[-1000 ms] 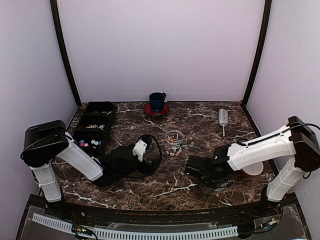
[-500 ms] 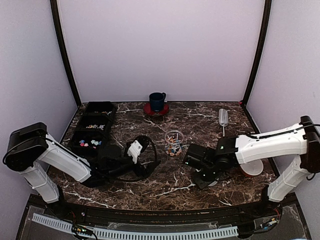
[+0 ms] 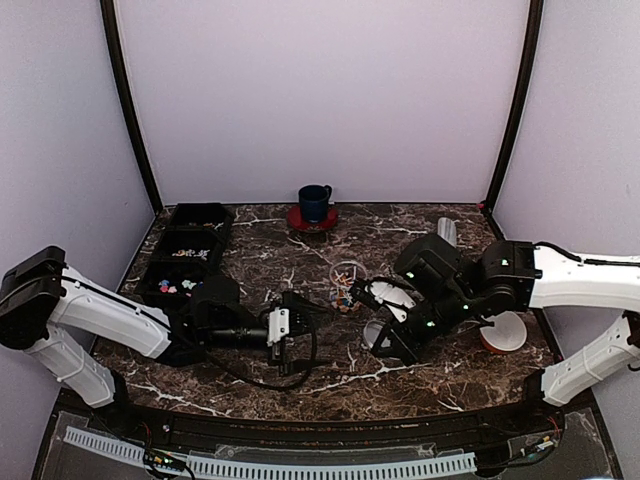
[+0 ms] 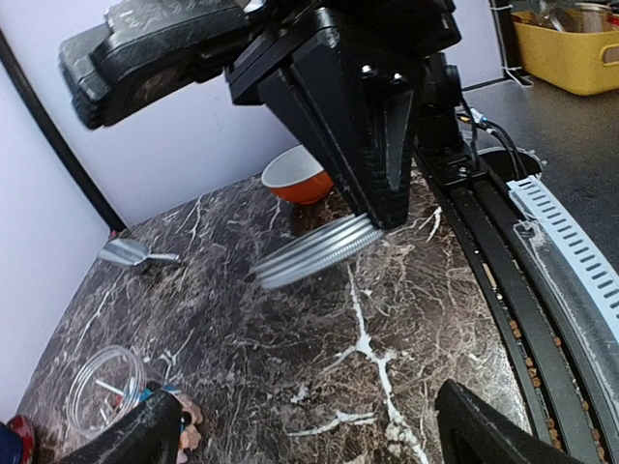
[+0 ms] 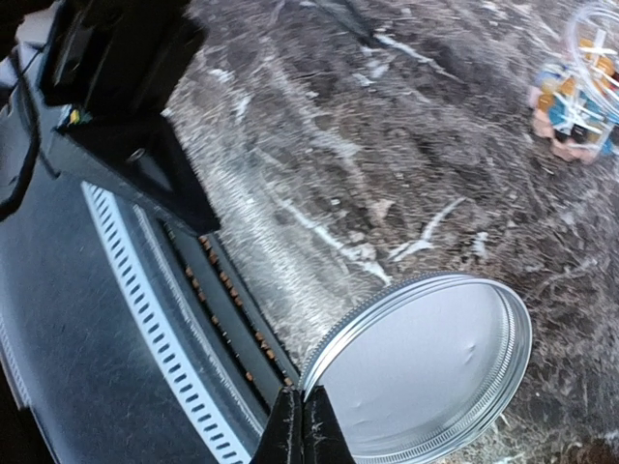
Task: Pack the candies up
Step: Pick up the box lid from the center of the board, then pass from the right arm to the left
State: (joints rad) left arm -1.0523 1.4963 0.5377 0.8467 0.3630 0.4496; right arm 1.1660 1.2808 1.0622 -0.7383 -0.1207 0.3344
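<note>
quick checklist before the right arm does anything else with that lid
1. right tool shut on lid rim: ok
2. lid clear of table, hanging tilted: ok
3. left tool open and empty: ok
4. jar untouched by either tool: ok
5. candies all in jar: ok
6. jar upright: ok

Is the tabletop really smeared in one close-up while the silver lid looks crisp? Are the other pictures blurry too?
Right wrist view: the marble table is streaked with blur, yet the metal lid pinched in the right gripper is sharp. Left wrist view: crisp but strongly tilted. Top view: sharp, evenly lit, no strong glare.
</note>
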